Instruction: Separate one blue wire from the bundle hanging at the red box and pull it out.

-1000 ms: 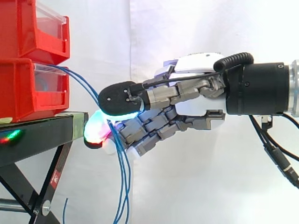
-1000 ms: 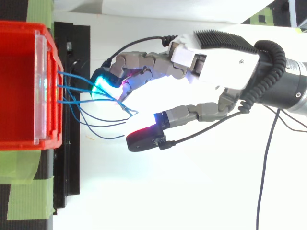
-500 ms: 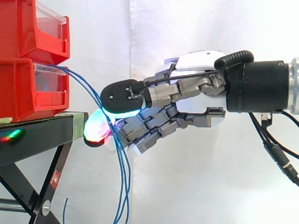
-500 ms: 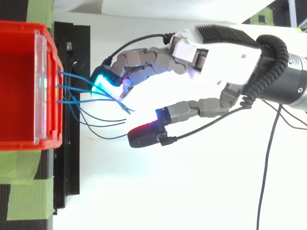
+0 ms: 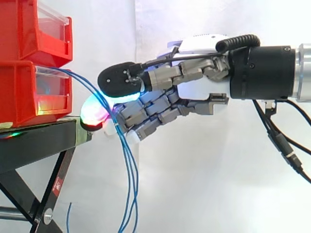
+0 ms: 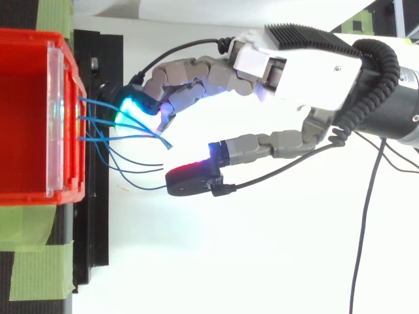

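Blue wires (image 5: pixel 132 194): thin, glossy strands. Three leave the lower red bin (image 5: pixel 29 92), which sits under the upper red bin (image 5: pixel 29 29). They arc outward and hang beside the black stand (image 5: pixel 39 141). My one hand (image 5: pixel 194 92) has its fingers (image 6: pixel 173 72) curled around strands just off the bin front. My thumb (image 6: pixel 190 180) stands apart from the fingers.

A black stand (image 5: pixel 34 141) stood before a white curtain (image 5: pixel 204 194) that hung behind it and off to its right. High above the stand sat an upper bin (image 5: pixel 29 29), red with a clear front. The stand's slanted leg (image 5: pixel 66 164) bore a small red-and-white sticker (image 5: pixel 57 185), and near its foot was what may have been a round bolt (image 5: pixel 47 217). Green tape (image 6: pixel 39 268) lay at both ends of the stand.
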You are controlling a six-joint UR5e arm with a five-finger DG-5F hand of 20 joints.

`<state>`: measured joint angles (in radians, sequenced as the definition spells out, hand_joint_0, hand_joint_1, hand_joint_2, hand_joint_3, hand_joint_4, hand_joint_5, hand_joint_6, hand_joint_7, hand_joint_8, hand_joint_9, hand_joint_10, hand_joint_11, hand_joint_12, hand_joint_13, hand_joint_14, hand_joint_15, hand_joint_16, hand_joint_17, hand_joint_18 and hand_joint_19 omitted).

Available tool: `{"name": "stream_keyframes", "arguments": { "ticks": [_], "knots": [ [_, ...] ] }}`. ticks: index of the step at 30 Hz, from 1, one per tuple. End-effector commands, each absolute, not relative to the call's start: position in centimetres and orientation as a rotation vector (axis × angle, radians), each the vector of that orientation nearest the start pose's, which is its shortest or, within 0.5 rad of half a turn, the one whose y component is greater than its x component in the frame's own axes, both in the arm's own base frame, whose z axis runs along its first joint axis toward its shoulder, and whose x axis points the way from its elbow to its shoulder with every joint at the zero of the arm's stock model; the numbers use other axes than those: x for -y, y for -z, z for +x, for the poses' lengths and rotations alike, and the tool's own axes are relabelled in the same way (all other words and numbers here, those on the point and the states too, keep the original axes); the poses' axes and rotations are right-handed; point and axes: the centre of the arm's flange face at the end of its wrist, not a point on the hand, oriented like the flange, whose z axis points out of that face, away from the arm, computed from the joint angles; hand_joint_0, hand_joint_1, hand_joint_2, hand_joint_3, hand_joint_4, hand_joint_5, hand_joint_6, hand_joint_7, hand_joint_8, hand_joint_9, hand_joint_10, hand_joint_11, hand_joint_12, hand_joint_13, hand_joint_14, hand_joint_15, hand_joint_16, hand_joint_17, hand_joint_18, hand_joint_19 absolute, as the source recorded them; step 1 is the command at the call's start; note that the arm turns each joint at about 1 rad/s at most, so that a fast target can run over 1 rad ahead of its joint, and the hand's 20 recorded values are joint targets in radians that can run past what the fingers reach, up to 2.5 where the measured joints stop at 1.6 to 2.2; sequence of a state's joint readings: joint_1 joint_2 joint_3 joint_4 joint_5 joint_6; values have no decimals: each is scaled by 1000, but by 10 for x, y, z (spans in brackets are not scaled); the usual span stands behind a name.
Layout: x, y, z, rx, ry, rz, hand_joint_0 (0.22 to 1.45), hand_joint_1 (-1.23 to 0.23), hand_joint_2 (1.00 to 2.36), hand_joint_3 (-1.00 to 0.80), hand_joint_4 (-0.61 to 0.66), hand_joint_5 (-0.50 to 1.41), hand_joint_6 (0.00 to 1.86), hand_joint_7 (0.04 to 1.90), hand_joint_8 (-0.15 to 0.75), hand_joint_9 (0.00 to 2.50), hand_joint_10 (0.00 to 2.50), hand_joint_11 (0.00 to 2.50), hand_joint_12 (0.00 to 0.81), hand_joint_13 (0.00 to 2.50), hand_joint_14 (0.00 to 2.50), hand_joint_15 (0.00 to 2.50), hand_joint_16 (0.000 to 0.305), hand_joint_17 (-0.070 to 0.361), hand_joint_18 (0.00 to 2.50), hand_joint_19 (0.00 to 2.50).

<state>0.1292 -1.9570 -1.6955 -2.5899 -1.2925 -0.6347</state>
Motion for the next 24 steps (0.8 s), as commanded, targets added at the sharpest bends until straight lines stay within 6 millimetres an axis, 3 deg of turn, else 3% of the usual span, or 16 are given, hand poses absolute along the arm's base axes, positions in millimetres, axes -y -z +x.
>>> {"name": "stream_keyframes", "arguments": {
  "ticks": [1, 24],
  "knots": [
    [81, -278, 614, -1349, -611, 796, 600, -718, 1019, -139, 241, -211, 899, 875, 353, 573, 12, 479, 418, 553, 12, 340, 59, 132, 608, 381],
    [77, -274, 611, -1405, -543, 747, 605, -750, 1019, -160, 246, -211, 899, 883, 355, 574, 14, 509, 421, 563, 13, 352, 59, 132, 613, 383]
  ]
}}
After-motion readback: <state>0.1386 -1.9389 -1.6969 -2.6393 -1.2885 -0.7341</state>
